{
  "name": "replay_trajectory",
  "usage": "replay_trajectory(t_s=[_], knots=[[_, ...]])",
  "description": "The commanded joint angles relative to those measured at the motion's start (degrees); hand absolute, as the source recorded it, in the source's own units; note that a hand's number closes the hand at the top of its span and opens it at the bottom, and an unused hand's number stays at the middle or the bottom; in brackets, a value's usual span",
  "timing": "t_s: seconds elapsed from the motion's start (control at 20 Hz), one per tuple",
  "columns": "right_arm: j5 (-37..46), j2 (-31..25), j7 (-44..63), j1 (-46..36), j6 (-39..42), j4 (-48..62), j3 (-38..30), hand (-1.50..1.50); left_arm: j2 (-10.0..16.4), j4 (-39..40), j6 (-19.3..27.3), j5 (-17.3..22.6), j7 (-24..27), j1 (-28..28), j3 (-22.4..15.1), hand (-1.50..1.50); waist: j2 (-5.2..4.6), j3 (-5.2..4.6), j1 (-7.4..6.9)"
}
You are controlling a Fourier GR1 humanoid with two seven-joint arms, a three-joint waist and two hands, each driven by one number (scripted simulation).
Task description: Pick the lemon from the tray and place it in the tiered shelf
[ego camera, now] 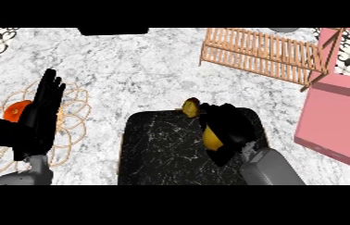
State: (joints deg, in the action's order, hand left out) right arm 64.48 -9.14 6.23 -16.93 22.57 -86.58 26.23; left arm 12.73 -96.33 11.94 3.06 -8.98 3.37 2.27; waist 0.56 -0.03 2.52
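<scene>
Right hand [231, 124] is sitting over the right side of the tray [164, 150], toward its far edge. Its fingers are curled round the lemon [210, 139], so only a yellow slice of it peeks out on the side of the hand facing the tray's middle. So the lemon is in that hand, over the tray's right half; can't tell from up here whether it's touching the tray or lifted off it. Right at the tray's far edge, just beside the fingertips, there's a small yellow-brown lump [190, 107], honestly no idea what it is. The tray itself is black with whitish scratchy marks and lies on a grey-white marbled counter [137, 66]. Beyond the tray's far right corner, well apart from it, is the shelf [263, 53], a light wooden slatted thing lying at an angle. To the right of the tray there's a pink block [328, 115], with another pink bit further back touching the shelf's right end. Left hand [42, 106] is way off to the left of the tray, open, fingers straight and pointing up, just resting. It's in front of a wire basket [75, 103] with something orange [16, 111] in it.
</scene>
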Motion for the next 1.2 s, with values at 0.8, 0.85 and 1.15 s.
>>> replay_trajectory(t_s=[0.8, 0.85, 1.15], knots=[[0.24, 9.12, 68.82, -17.55, -18.29, -22.22, -9.05, 1.5, 0.16, 0.52, -1.3, 0.3, -1.02, 1.66, -0.01, 0.0, 0.02, -0.1, -2.06], [1.84, 9.12, 71.79, -21.11, -17.6, -20.26, -8.56, 1.5, 0.25, 0.86, -1.71, -0.12, -0.19, 1.71, -0.44, 0.0, -0.12, -0.12, -2.58], [4.79, 9.06, 70.82, -23.92, -5.29, -25.15, -15.85, 1.5, -0.56, -1.62, -2.24, 0.13, 1.03, -2.56, -0.78, 0.0, -0.09, -0.04, -2.4]])
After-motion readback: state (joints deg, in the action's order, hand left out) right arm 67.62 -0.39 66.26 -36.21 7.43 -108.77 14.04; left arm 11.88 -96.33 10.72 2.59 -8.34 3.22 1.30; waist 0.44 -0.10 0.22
